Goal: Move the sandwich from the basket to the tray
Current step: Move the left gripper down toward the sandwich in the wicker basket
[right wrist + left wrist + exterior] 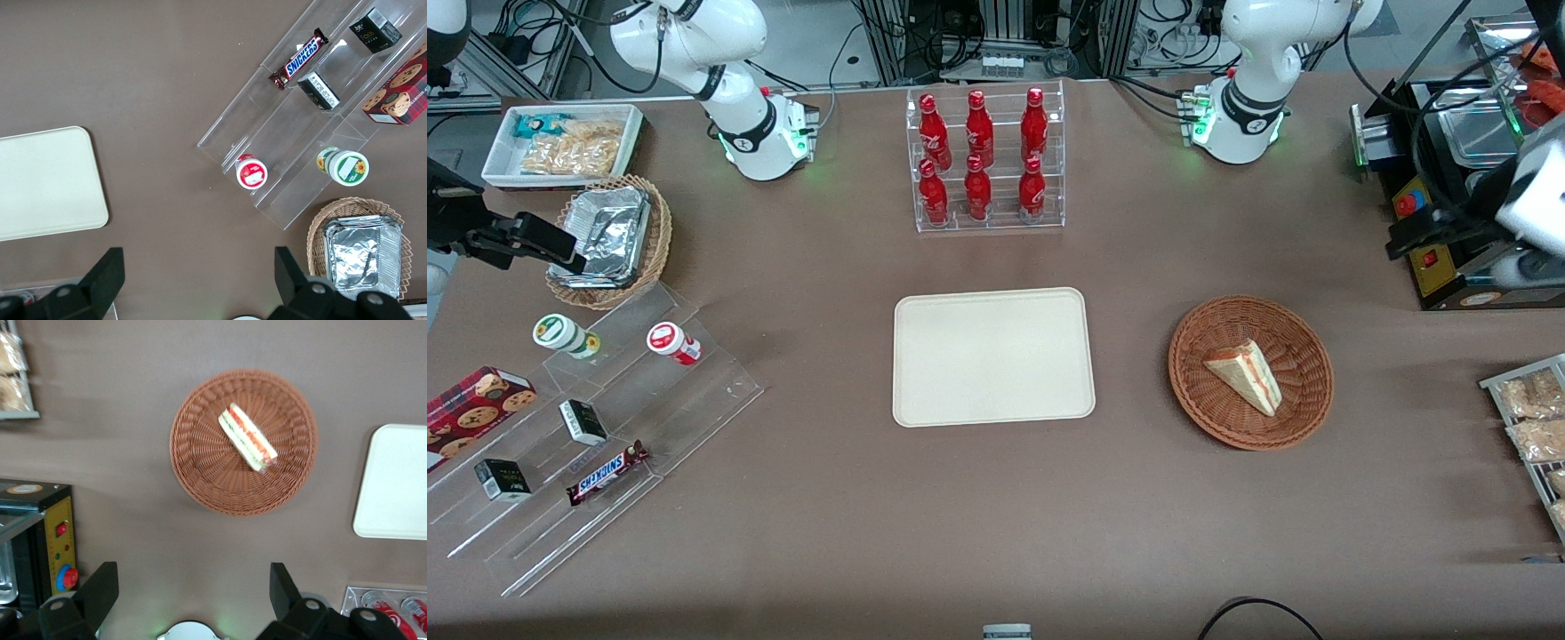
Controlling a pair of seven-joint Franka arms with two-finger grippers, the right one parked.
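The sandwich (1247, 373) (248, 437), a pale bread wedge with a pink-red filling stripe, lies in the round reddish-brown basket (1218, 320) (200, 467). The cream tray (993, 356) (397, 480) (47, 183) lies flat beside the basket, toward the parked arm's end, with nothing on it. My left gripper (1400, 240) (192, 587) hangs high above the table, farther from the front camera than the basket and toward the working arm's end. It is open, its black fingers (100, 587) wide apart and holding nothing.
A black machine with a red button (1449, 178) stands to one side of the gripper. A wire rack of snack packets (1529, 418) lies at the working arm's end. An acrylic rack of red bottles (987, 160) stands farther back than the tray. A stepped acrylic shelf (605, 409) is at the parked arm's end.
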